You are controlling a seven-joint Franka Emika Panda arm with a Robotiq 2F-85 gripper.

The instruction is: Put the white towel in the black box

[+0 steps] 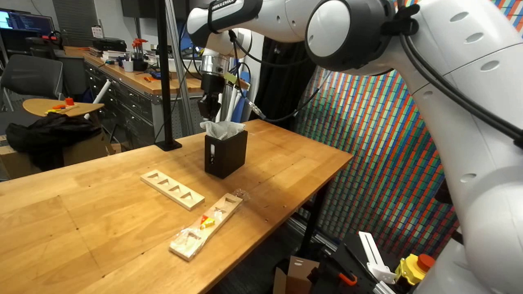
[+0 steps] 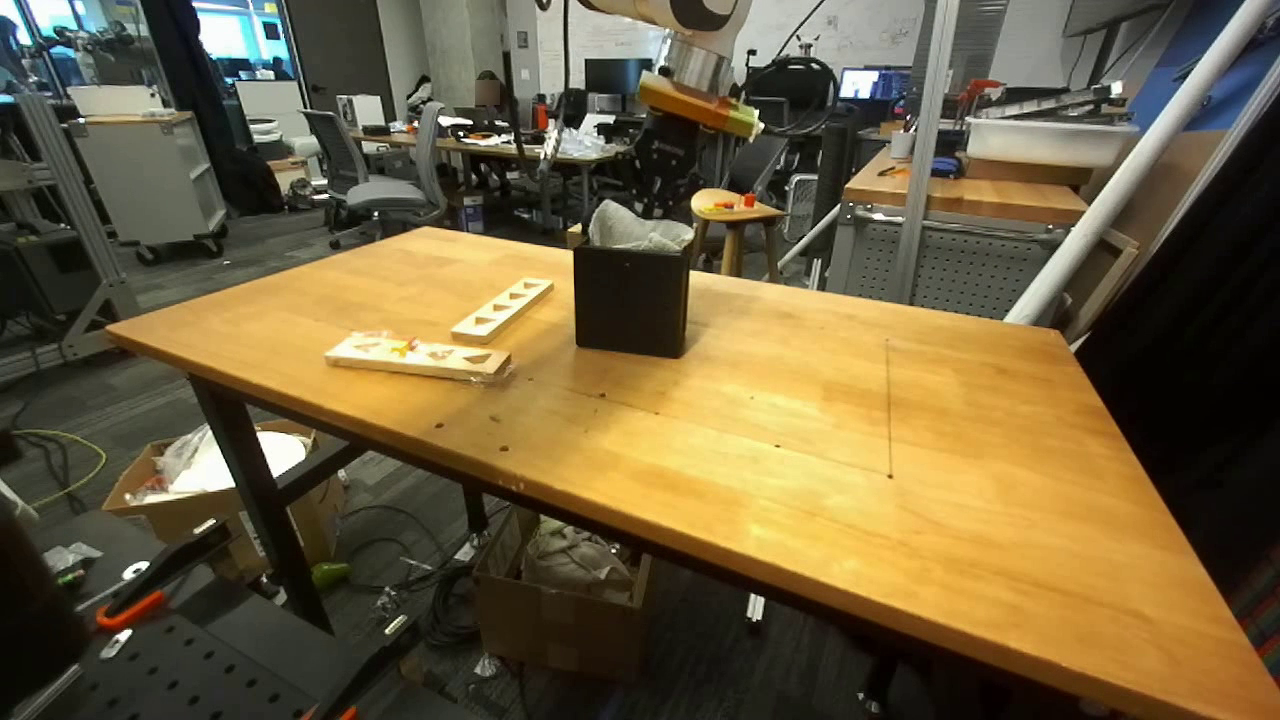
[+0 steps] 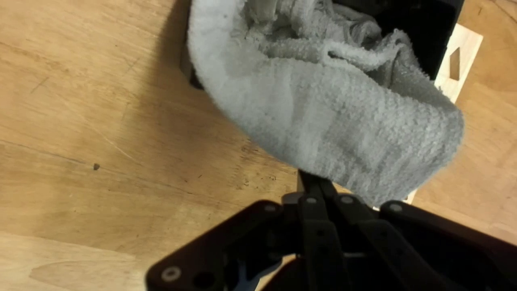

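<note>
Standing narrow, the jaws point down at the edge of the white towel (image 3: 323, 109); whether they pinch it, I cannot tell; the towel sits bunched just below them in the mouth of the upright black box (image 2: 632, 305), one flap spilling over the rim towards the jaws; farther from them lie a plain wooden strip (image 1: 169, 186) and, beyond it, a plastic-wrapped wooden strip (image 1: 201, 233), both on the table (image 1: 102, 212).

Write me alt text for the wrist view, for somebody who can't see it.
A rumpled white terry towel sits partly inside a black box on a wooden tabletop, with a broad fold reaching past the rim. At bottom, the closed robot hand reaches that fold's edge; whether it grips is unclear.
</note>
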